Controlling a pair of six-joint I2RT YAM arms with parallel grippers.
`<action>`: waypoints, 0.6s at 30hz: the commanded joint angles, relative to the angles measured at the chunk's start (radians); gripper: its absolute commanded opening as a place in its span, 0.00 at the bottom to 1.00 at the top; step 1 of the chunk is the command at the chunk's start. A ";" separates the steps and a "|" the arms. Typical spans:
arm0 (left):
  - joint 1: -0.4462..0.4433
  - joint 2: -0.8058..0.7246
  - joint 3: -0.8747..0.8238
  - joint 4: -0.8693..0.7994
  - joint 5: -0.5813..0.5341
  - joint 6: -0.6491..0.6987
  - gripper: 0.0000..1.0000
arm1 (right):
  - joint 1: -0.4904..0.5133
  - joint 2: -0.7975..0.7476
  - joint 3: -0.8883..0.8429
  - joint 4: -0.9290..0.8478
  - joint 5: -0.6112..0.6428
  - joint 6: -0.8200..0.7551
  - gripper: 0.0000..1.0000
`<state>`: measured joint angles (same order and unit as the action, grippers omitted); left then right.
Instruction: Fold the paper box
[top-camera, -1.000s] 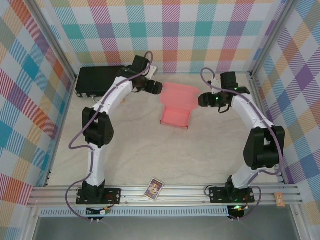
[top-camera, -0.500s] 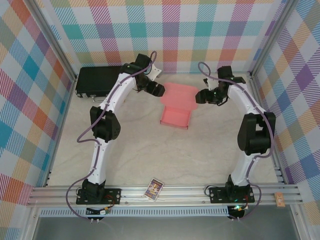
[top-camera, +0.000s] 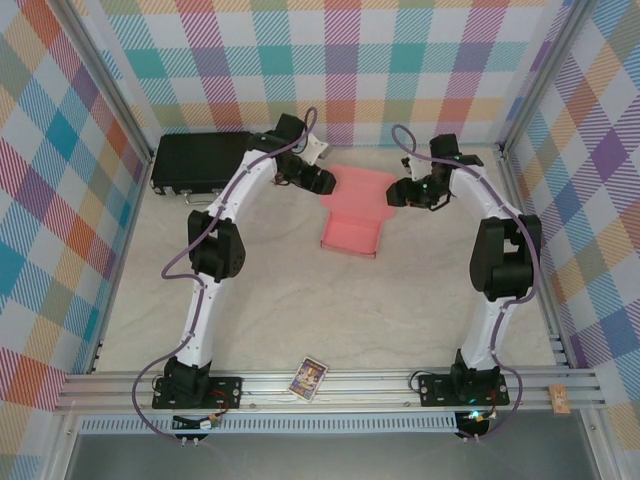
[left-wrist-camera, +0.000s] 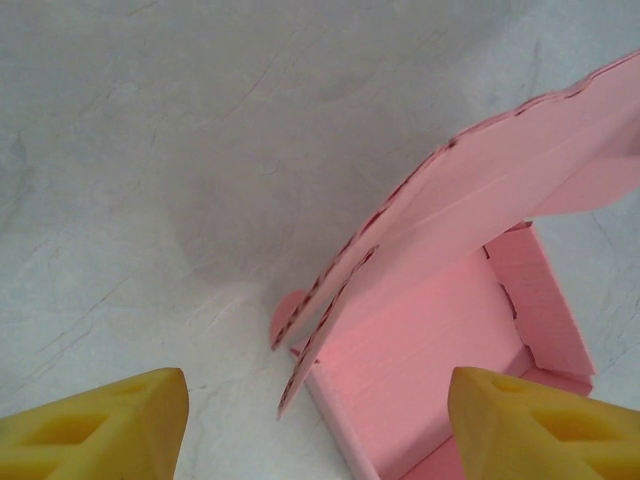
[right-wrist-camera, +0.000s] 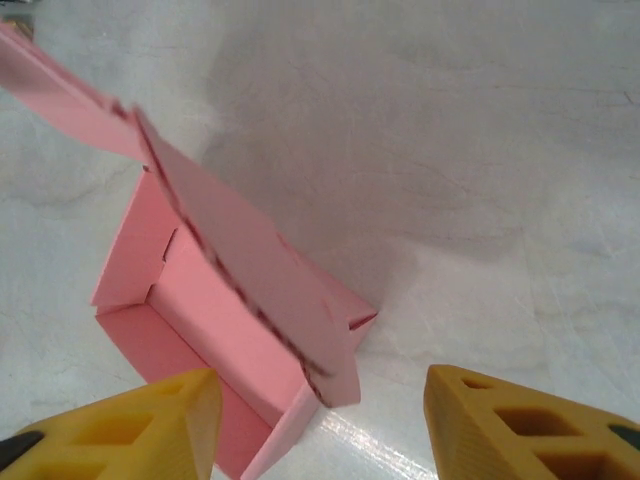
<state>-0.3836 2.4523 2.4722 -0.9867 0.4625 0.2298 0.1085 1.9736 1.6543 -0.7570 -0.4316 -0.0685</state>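
The pink paper box (top-camera: 352, 228) lies on the table at the back middle, its tray open and its lid (top-camera: 364, 184) tilted up at the far end. My left gripper (top-camera: 322, 182) hovers at the lid's left corner. In the left wrist view the box's raised side flap (left-wrist-camera: 330, 310) stands between the spread yellow fingertips (left-wrist-camera: 100, 425), untouched; the left gripper (left-wrist-camera: 318, 432) is open. My right gripper (top-camera: 398, 195) is at the lid's right corner. In the right wrist view the right gripper (right-wrist-camera: 320, 428) is open too, straddling the lid's drooping flap (right-wrist-camera: 270, 280) without contact.
A black hard case (top-camera: 195, 163) lies at the back left, just behind the left arm. A small picture card (top-camera: 309, 378) rests on the front rail between the arm bases. Plaid walls close in the back and both sides.
Both arms have moved down and slightly inward, bringing the grippers close to the lid's two corners. Both pairs of jaws have narrowed somewhat. The box has stayed put.
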 joint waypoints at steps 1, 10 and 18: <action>-0.004 0.017 0.005 0.027 0.059 -0.018 0.64 | 0.010 0.022 0.038 0.012 -0.033 -0.021 0.53; -0.011 0.023 -0.004 0.033 0.094 -0.027 0.53 | 0.029 0.056 0.070 -0.001 -0.025 -0.066 0.41; -0.014 0.026 -0.021 0.033 0.091 -0.026 0.47 | 0.038 0.066 0.078 0.004 0.007 -0.066 0.30</action>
<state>-0.3878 2.4638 2.4641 -0.9604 0.5343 0.2016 0.1390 2.0342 1.6962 -0.7490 -0.4255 -0.1165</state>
